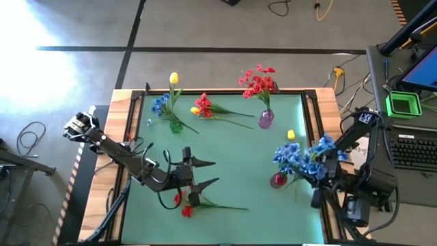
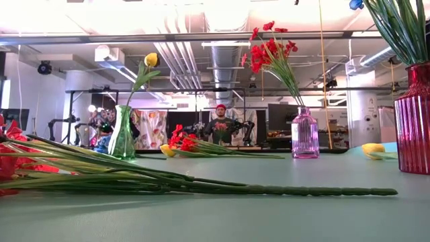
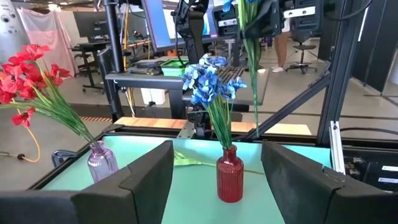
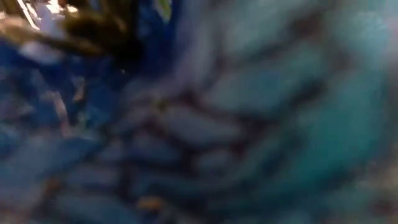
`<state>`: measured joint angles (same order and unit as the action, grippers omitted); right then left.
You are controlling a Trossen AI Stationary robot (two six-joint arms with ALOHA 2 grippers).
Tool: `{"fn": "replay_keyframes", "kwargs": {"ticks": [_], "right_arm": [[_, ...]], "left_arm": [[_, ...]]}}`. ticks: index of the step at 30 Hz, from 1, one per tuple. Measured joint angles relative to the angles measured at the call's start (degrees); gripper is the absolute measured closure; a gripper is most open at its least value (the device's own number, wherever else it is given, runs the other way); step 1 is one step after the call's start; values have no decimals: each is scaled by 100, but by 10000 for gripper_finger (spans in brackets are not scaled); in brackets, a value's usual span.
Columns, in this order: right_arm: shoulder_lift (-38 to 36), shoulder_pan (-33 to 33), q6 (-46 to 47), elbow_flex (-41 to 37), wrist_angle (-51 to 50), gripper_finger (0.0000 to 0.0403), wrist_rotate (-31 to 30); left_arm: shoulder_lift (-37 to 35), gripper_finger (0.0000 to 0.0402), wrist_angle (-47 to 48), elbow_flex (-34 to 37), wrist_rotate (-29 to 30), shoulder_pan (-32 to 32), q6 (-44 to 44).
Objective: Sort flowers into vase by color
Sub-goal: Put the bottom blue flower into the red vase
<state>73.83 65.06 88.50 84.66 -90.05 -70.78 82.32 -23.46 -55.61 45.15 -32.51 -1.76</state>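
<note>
My left gripper (image 1: 207, 173) hovers open and level above the table's near left, with nothing between its fingers. Just nearer lies a red flower (image 1: 188, 203), flat on the mat, its stem pointing right. A red vase (image 1: 278, 180) holds several blue flowers (image 1: 300, 157). My right gripper (image 1: 321, 166) is above and to the side of those blossoms, shut on another blue flower (image 3: 227, 5) held above the vase. A purple vase (image 1: 265, 119) holds red flowers (image 1: 258, 82). A green vase (image 1: 176, 126) holds a yellow (image 1: 174, 78) flower; a blue flower lies on the mat beside it. My right gripper (image 3: 261, 15) is shut on the blue flower's green stem (image 3: 252, 56), near its upper end. The flower is lifted clear, its stem hanging almost straight down beside the bouquet in the red vase. The fingers show, closed on the stem below the held blossoms.
Red and yellow flowers (image 1: 205, 108) lie loose on the mat between the green and purple vases. A yellow flower (image 1: 291, 135) lies near the right. The mat's middle (image 1: 246, 157) is bare. A green bin (image 1: 403, 104) and keyboard stand off the table's right.
</note>
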Motion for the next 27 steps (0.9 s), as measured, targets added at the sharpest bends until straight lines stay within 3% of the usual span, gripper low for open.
{"fn": "replay_keyframes", "kwargs": {"ticks": [27], "right_arm": [[-145,-9,-303,-843,12,385,-289]], "left_arm": [[5,171,-2,0,83,0,125]]}}
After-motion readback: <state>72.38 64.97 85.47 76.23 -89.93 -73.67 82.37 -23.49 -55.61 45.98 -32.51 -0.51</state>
